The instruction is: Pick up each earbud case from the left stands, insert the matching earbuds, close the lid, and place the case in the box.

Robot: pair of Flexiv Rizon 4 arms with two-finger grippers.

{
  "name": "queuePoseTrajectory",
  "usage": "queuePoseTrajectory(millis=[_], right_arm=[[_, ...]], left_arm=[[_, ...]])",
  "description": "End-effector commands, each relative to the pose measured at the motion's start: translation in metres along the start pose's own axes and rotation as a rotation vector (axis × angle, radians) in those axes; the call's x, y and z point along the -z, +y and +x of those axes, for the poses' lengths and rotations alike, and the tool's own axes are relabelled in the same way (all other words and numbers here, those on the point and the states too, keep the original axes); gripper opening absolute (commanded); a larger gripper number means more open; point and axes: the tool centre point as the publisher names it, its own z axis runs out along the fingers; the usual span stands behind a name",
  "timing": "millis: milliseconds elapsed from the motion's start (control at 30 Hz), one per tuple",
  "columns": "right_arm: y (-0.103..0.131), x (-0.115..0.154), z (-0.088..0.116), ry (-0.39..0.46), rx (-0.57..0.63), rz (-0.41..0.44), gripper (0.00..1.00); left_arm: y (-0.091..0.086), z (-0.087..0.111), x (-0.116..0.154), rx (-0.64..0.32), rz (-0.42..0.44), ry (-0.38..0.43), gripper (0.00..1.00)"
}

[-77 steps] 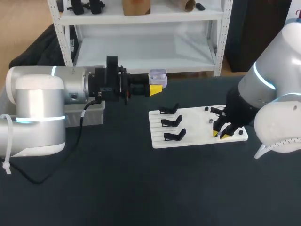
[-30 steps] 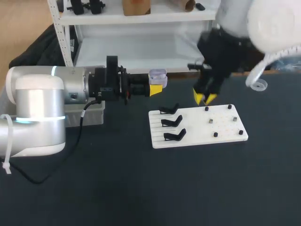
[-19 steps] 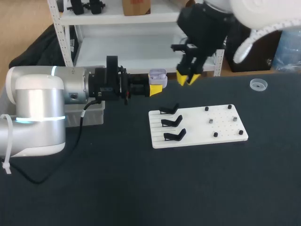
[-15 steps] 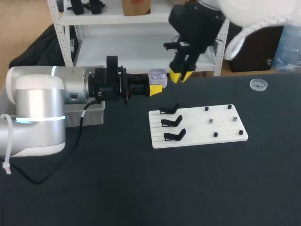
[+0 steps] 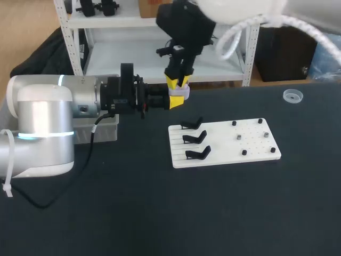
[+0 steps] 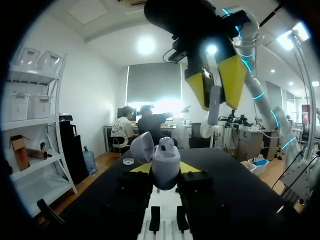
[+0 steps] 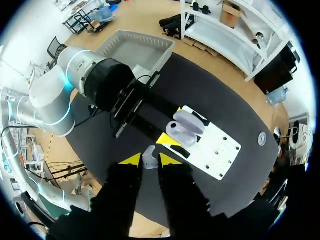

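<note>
My left gripper (image 5: 177,99) is held out level above the table, shut on a lavender earbud case (image 5: 179,91). In the left wrist view the case (image 6: 165,161) sits upright between the fingers with its lid tipped open. My right gripper (image 5: 177,80) hangs straight above the case, pointing down. It is shut on a small pale earbud (image 7: 149,157), which shows just over the case (image 7: 181,131) in the right wrist view. From the left wrist the earbud (image 6: 214,104) hangs between the right arm's yellow tips, above the case and slightly to its side.
A white board (image 5: 250,144) lies mid-table, with three empty black stands (image 5: 194,138) on its left half and several small pegs or earbuds (image 5: 240,137) on its right. A grey basket (image 7: 135,50) sits behind my left arm. A small clear lid (image 5: 292,96) lies at the far right.
My right arm has swung from over the board's far edge, up and to the left, and now sits directly above the case. The left arm and case have stayed still.
</note>
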Motion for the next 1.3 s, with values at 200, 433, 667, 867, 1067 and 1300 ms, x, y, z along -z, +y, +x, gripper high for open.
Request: queuePoseTrajectory(millis=[200,433,667,867,1067,1300], right_arm=[[-0.010,-0.008,-0.017,0.084,0.008,0.036,0.00],[-0.020,-0.012,-0.016,0.082,0.014,0.057,0.00],[-0.026,-0.017,-0.017,0.062,0.008,0.068,0.00],[-0.028,-0.020,-0.018,0.056,0.011,0.084,0.00],[-0.029,-0.022,-0.016,0.064,0.011,0.089,0.00],[-0.030,-0.025,-0.015,0.070,0.005,0.087,0.00]], left_arm=[[0.000,0.001,0.000,-0.001,-0.002,-0.002,0.00],[0.000,0.001,0.000,-0.001,-0.002,-0.002,0.00],[0.000,0.001,0.000,-0.001,-0.002,-0.002,0.00],[0.000,0.001,0.000,-0.001,-0.002,-0.002,0.00],[0.000,0.001,0.000,-0.001,-0.002,-0.002,0.00],[0.000,0.001,0.000,-0.001,-0.002,-0.002,0.00]])
